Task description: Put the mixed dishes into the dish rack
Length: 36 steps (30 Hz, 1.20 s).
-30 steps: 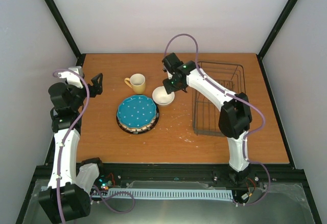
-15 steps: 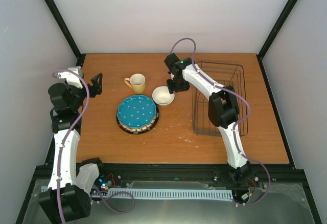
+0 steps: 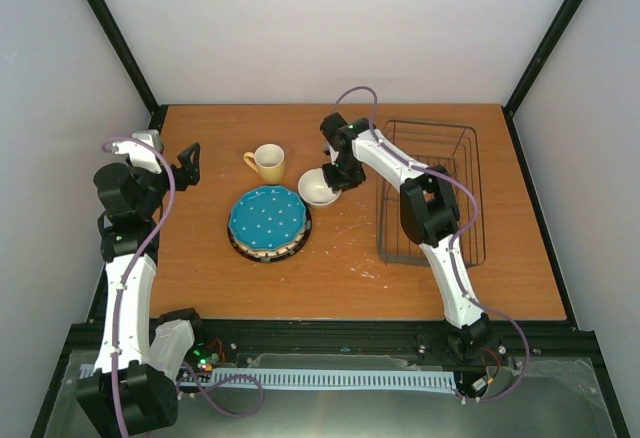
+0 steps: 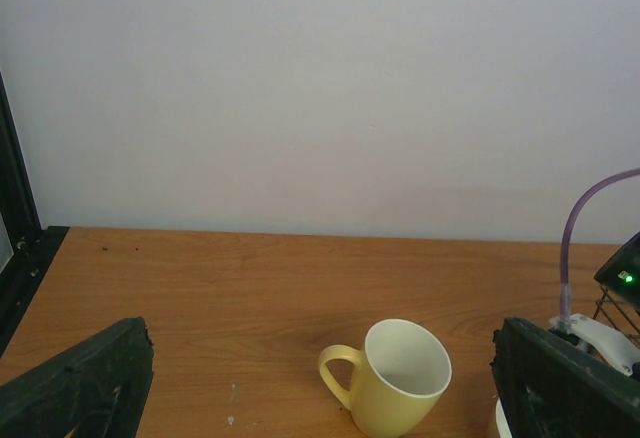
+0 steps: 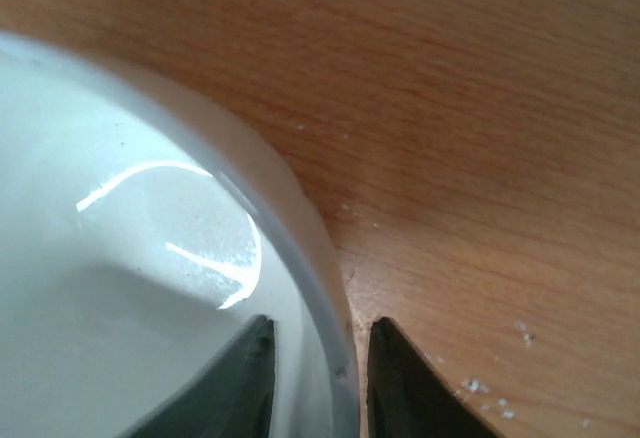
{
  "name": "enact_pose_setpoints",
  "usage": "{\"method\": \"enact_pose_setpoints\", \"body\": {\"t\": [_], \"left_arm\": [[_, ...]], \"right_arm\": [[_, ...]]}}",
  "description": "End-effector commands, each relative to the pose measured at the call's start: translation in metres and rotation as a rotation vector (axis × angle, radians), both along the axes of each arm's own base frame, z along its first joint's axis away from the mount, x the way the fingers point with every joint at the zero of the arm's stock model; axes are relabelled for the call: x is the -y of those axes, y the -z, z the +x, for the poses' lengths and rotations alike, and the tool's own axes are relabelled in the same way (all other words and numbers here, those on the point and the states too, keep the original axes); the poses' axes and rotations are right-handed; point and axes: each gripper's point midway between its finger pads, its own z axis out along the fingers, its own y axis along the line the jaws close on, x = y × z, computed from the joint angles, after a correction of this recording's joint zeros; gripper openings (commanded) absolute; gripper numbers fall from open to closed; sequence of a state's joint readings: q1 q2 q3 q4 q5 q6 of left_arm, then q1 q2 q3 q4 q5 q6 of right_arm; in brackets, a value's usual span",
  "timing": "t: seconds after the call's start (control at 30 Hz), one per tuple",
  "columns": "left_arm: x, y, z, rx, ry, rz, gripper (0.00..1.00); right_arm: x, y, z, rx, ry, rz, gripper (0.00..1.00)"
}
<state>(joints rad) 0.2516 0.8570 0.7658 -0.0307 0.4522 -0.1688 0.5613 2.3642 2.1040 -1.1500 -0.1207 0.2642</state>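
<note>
The small cream-white bowl [image 3: 318, 189] sits on the table, left of the dish rack [image 3: 430, 193]. My right gripper [image 3: 340, 173] is down at the bowl's right rim. In the right wrist view one finger is inside the bowl [image 5: 150, 258] and one outside, and the gripper [image 5: 320, 358] is closing on the rim. The yellow mug [image 3: 269, 163] stands upright behind the teal dotted plate [image 3: 267, 218], which tops a stack; only the edges of the plates beneath show. My left gripper [image 3: 188, 166] is open and empty, left of the mug [image 4: 400, 378].
The rack holds no dishes. Its corner shows at the right edge of the left wrist view [image 4: 612, 308]. Black frame posts run along the table's left and right edges. White crumbs lie on the wood near the bowl.
My right gripper has swung in and dropped onto the bowl's right rim. The left arm, the mug and the plate stack have not moved.
</note>
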Motion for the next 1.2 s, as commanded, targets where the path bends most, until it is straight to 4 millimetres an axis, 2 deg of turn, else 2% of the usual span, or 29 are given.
{"method": "enact_pose_setpoints", "body": {"t": [0.0, 0.03, 0.07, 0.2, 0.33, 0.4, 0.5, 0.57, 0.67, 0.8, 0.87, 0.97, 1.03, 1.17], "left_arm": [[-0.002, -0.011, -0.003, 0.038, -0.008, 0.030, 0.93], [-0.002, -0.010, -0.003, 0.038, -0.009, 0.030, 0.93], [-0.001, -0.011, -0.003, 0.040, -0.008, 0.031, 0.93], [0.000, -0.011, -0.003, 0.042, -0.001, 0.028, 0.93], [0.014, -0.019, -0.006, 0.064, 0.082, 0.027, 0.92], [0.028, -0.028, -0.010, 0.084, 0.157, 0.020, 0.85], [0.048, -0.040, -0.016, 0.096, 0.260, 0.041, 0.82], [0.061, -0.045, -0.018, 0.087, 0.275, 0.120, 0.82], [0.080, -0.047, -0.029, 0.115, 0.267, 0.256, 0.83], [0.102, -0.049, -0.047, 0.210, 0.250, 0.420, 0.86], [0.105, -0.039, -0.044, 0.190, 0.189, 0.516, 0.88], [0.126, -0.017, -0.040, 0.165, 0.127, 0.723, 0.91], [0.145, -0.012, -0.044, 0.215, 0.092, 0.868, 0.92], [0.170, -0.020, -0.054, 0.358, 0.038, 1.033, 0.96]], "right_arm": [[-0.004, 0.001, 0.002, -0.013, -0.002, 0.017, 0.18], [-0.003, 0.001, 0.001, -0.014, 0.000, 0.014, 0.07], [-0.003, 0.001, 0.001, -0.014, 0.001, 0.010, 0.03], [-0.001, -0.011, 0.007, 0.027, 0.013, 0.010, 0.03], [0.001, -0.053, 0.022, 0.132, 0.049, 0.054, 0.03], [0.001, -0.084, 0.028, 0.176, 0.069, 0.128, 0.03], [0.001, -0.128, 0.031, 0.157, 0.080, 0.303, 0.03], [0.009, -0.144, 0.029, 0.126, 0.076, 0.338, 0.03], [0.025, -0.150, 0.022, 0.077, 0.096, 0.315, 0.03], [0.029, -0.163, 0.009, 0.037, 0.114, 0.338, 0.03], [0.029, -0.169, 0.003, 0.023, 0.117, 0.349, 0.03], [0.028, -0.174, -0.006, -0.001, 0.116, 0.359, 0.03], [0.027, -0.175, -0.014, -0.019, 0.103, 0.351, 0.03], [0.026, -0.172, -0.036, -0.093, 0.110, 0.359, 0.03]]}}
